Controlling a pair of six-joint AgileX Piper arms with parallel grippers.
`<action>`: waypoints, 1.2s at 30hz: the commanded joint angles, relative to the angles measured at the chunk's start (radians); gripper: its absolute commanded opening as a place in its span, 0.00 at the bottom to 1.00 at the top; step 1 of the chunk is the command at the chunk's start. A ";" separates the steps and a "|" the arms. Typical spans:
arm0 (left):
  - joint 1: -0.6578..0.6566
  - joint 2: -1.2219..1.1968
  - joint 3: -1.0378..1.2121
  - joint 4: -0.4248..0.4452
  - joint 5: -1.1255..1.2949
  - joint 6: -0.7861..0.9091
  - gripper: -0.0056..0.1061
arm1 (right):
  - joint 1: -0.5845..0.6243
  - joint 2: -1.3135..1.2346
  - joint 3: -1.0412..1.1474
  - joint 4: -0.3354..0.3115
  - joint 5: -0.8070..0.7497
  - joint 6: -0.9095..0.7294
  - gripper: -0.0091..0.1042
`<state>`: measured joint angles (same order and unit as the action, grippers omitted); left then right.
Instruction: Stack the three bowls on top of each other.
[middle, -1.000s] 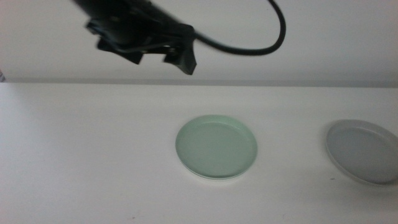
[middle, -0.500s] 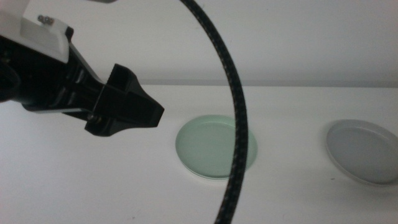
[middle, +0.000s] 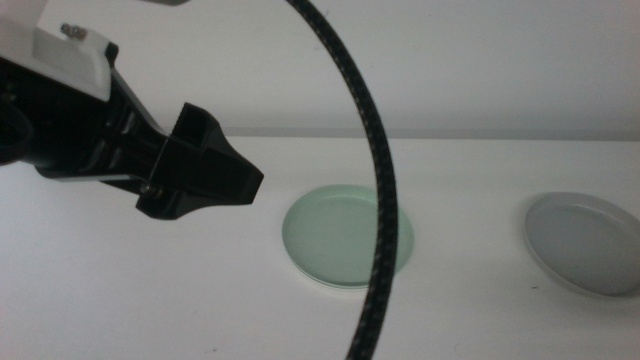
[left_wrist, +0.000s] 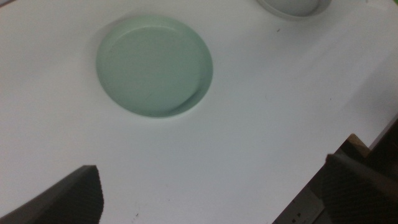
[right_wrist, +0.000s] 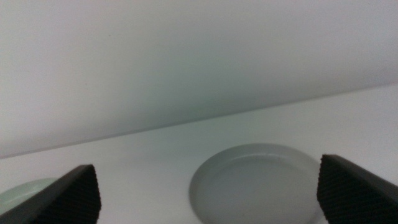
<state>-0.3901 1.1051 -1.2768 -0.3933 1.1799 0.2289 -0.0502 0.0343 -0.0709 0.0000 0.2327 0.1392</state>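
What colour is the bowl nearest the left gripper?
Pale mint green bowl, clearest in the left wrist view.

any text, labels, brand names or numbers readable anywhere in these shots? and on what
None: no readable text in any view.
Mint green bowl: plain, no print or mark.
Grey bowl: plain, no print or mark.
Left gripper and its arm, close to the middle camera: dark and white parts, no legible label.
Right gripper: plain dark jaws.
Table: bare white surface.

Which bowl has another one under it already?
The mint green bowl: a pale rim peeks out beneath its near edge. The grey bowl sits alone, off to the right.
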 joint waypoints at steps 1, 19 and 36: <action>0.001 -0.001 0.005 -0.001 -0.012 0.005 0.89 | 0.004 0.099 -0.145 0.029 0.129 0.007 0.90; 0.001 -0.001 0.005 -0.001 -0.012 0.007 0.89 | 0.008 0.792 -0.728 0.208 0.803 -0.059 0.90; 0.001 -0.001 0.005 0.001 -0.016 0.007 0.89 | -0.407 1.514 -1.140 0.110 0.945 -0.177 0.90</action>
<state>-0.3901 1.1051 -1.2768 -0.3894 1.1776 0.2368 -0.4053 1.5023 -1.1728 0.1248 1.1604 -0.0137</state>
